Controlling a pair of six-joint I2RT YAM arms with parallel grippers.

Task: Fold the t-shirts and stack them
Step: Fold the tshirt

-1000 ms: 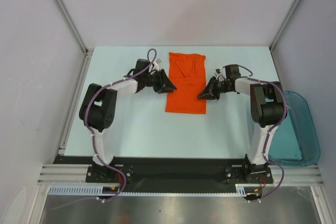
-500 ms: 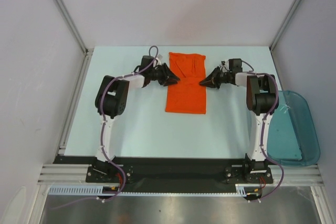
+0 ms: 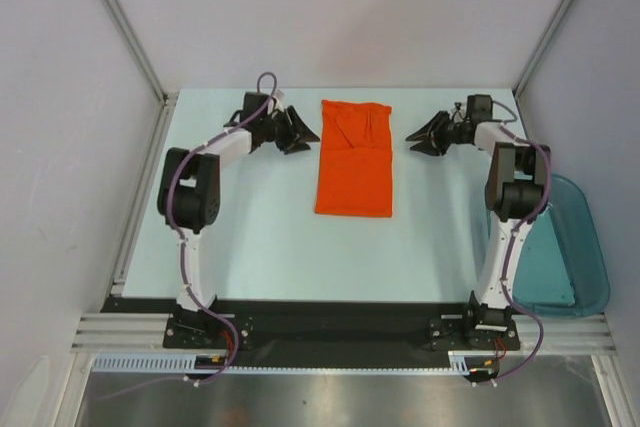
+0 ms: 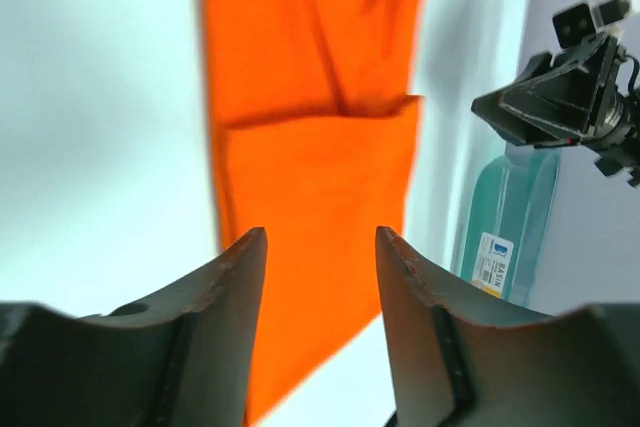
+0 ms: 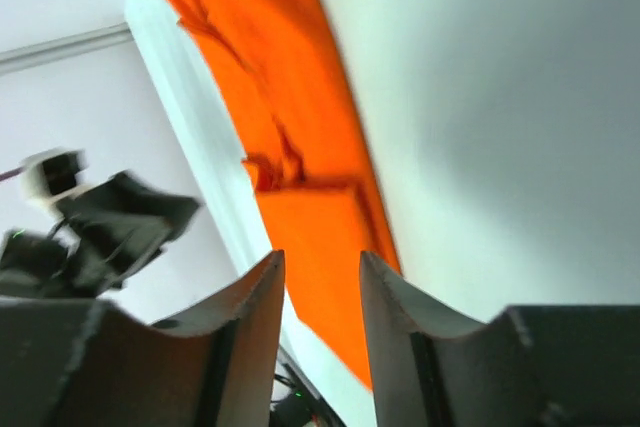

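T-shirt: the orange t-shirt [image 3: 354,157] is laid flat as a narrow upright strip on the pale bench [image 3: 250,237], in the upper middle of the top view; only one shirt is seen.
Folds: the long sides are already turned in. A cross edge of an overlying layer is shown in the left wrist view, and creases are gathered in the strip's upper half.
Left tool [image 3: 298,133]: held just off the strip's upper left edge, apart from the cloth. Its fingers are spread and nothing is grasped.
Right tool [image 3: 420,137]: held off the upper right edge, a little further from the cloth. It is likewise released and empty, with its jaws pointed at the shirt.
Why so placed: the two tools are mirrored across the strip, each facing inward. This is judged to suit a paired pinch of the upper corners.
Bin: a teal bin [image 3: 570,247] is set at the right edge of the frame, well apart from the shirt and not involved.
Step judged: the lengthwise fold is taken as done, and a first crosswise fold is already made.
Risk: only the top layer may be caught by a shallow pinch, so that the side folds are pulled open.
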